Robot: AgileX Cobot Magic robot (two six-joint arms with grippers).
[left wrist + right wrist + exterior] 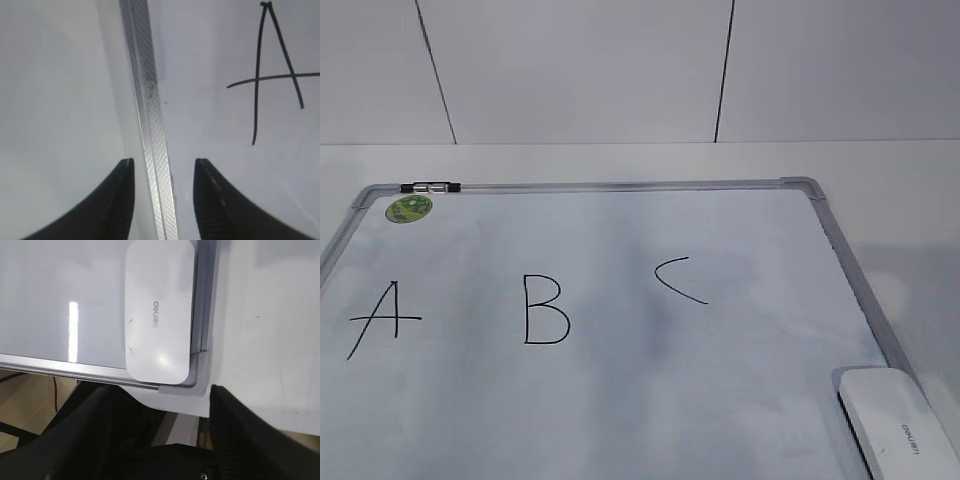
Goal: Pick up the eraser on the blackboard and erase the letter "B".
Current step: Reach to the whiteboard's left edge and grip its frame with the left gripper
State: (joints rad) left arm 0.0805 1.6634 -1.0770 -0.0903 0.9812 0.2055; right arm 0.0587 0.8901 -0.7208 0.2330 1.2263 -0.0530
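Exterior view puts the white glossy rounded plastic eraser (898, 423) at the lower right of the frame, lying flat on the large white dry-erase blackboard (620, 420) with its grey metal frame, tucked into the board's near corner. The hand-drawn black marker letter "B" (546, 309) sits left of centre, well apart from the eraser, with a slanted black "A" (382, 318) at far left and an open curved "C" (680, 278) just right of it. A round green sticker (409, 208) marks the upper left corner.

In the right wrist view the eraser (159, 310) fills the upper middle, its long edge against the frame rail. The right gripper (165, 405) hangs below it at the bottom of the frame, fingers spread wide and empty. The left gripper (164, 167) is about half open with nothing held, straddling the board's left rail, the "A" (272, 75) at upper right.

Likely trouble: the eraser lies hard against the rail, so one finger may land on the metal and the glossy shell could slip out of the grip. During wiping, the nearby "C" could be smeared if the stroke runs wide to the right.
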